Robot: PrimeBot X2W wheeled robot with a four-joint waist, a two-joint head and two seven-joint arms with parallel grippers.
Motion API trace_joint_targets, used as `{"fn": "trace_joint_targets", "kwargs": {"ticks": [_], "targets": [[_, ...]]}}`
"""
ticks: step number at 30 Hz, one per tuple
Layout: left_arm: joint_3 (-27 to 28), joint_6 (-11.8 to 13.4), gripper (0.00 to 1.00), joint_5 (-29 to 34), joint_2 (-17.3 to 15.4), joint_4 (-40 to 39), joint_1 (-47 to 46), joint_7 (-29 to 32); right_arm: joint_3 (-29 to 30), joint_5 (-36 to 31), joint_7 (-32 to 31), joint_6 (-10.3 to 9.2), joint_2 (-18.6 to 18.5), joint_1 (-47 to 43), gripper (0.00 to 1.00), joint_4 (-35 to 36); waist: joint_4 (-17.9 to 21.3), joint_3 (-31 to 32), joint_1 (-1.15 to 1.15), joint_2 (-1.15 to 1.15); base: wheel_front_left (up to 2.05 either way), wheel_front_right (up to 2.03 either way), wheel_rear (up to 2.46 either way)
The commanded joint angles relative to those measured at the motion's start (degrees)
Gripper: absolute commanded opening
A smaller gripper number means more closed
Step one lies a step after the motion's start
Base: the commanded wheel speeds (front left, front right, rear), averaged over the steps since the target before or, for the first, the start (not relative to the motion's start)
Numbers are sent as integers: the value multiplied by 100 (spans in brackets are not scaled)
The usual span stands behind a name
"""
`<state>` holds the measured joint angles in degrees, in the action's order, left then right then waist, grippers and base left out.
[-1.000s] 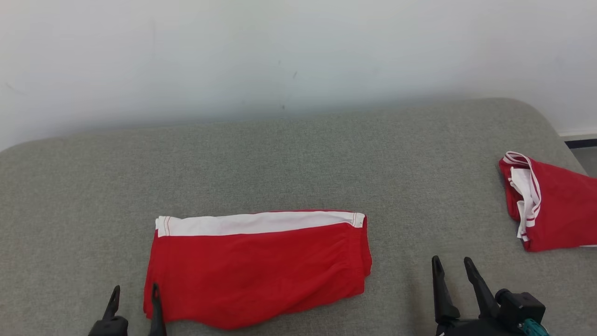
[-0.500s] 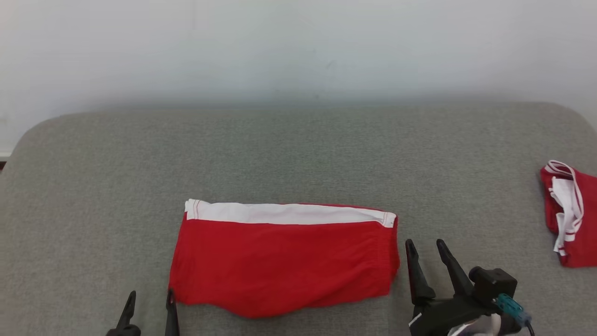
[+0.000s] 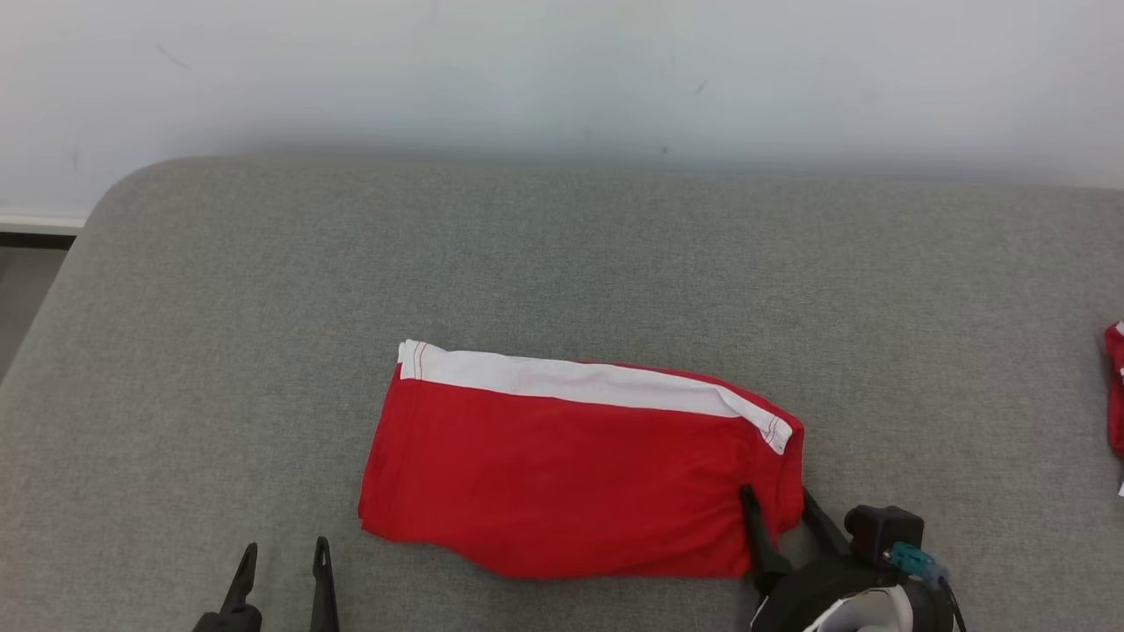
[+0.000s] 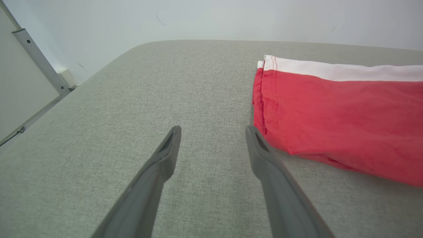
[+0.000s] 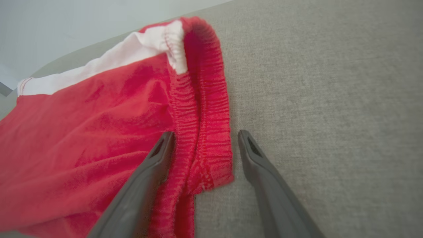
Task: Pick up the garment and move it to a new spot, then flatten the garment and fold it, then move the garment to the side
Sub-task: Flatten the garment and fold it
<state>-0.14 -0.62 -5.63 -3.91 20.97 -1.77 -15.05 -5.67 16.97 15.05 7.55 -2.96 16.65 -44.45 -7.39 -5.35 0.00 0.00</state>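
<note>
The garment [image 3: 571,474] is a pair of red shorts with a white side stripe, folded into a flat rectangle on the grey padded surface [image 3: 562,263]. My right gripper [image 3: 776,496] is open at the garment's right end. In the right wrist view the ribbed red waistband [image 5: 205,132] lies between the two fingers of the right gripper [image 5: 205,135], the left finger over the cloth and the right finger on bare padding. My left gripper [image 3: 286,546] stands open at the lower left, apart from the garment. In the left wrist view the left gripper [image 4: 214,129] has its right fingertip just short of the garment's [image 4: 330,112] hem corner.
A second red and white garment [image 3: 1115,386] shows at the far right edge. The padded surface rounds off at its left corner [image 3: 97,211], with floor beyond. A white wall [image 3: 562,70] runs behind. A metal-framed panel [image 4: 36,56] stands to the left.
The head camera has turned left, shifting the whole picture right. My right gripper has moved in from beside the garment, and the waistband end now lies between its open fingers. The left gripper stays open.
</note>
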Motion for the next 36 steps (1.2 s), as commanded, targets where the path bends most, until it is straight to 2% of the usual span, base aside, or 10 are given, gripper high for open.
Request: {"fn": "trace_joint_targets", "kwargs": {"ticks": [1, 4, 9, 10, 11, 12, 16, 19, 30, 36], "targets": [[29, -27, 100, 24, 29, 26, -76, -15, -164, 144, -24, -16, 13, 99, 100, -268, -75, -75, 0, 0, 0, 0, 0], [62, -56, 100, 51, 52, 34, -92, -15, -466, 406, -42, -16, 22, 179, 100, -668, -98, -103, 0, 0, 0, 0, 0], [76, -85, 100, 76, 79, 27, -114, -15, -1012, 845, -52, -8, 44, 274, 100, -885, -105, -130, 0, 0, 0, 0, 0], [80, -95, 100, 84, 81, 29, -115, -15, -1123, 972, -52, 0, 51, 271, 89, -872, -101, -131, 0, 0, 0, 0, 0], [83, -105, 100, 93, 82, 33, -113, -15, -1234, 1042, -50, 4, 61, 286, 49, -879, -97, -128, 0, 0, 0, 0, 0], [89, -112, 100, 100, 85, 37, -111, -15, -1312, 1111, -49, 5, 65, 296, 2, -888, -93, -126, 0, 0, 0, 0, 0], [103, -126, 100, 119, 94, 56, -96, -15, -1411, 1321, -41, 1, 48, 347, 0, -834, -74, -114, 0, 0, 0, 0, 0], [110, -143, 100, 132, 99, 80, -64, -15, -1236, 1309, -30, -2, 30, 411, 0, -802, -56, -85, 0, 0, 0, 0, 0], [158, -175, 100, 108, 105, 166, 141, -15, 92, 856, 4, -9, -187, 254, 0, -432, 126, 109, 0, 0, 0, 0, 0], [8, -139, 100, -23, 103, 208, 122, -15, -149, 974, -1, -9, -155, 280, 0, -13, 231, 120, 0, 0, 0, 0, 0]]}}
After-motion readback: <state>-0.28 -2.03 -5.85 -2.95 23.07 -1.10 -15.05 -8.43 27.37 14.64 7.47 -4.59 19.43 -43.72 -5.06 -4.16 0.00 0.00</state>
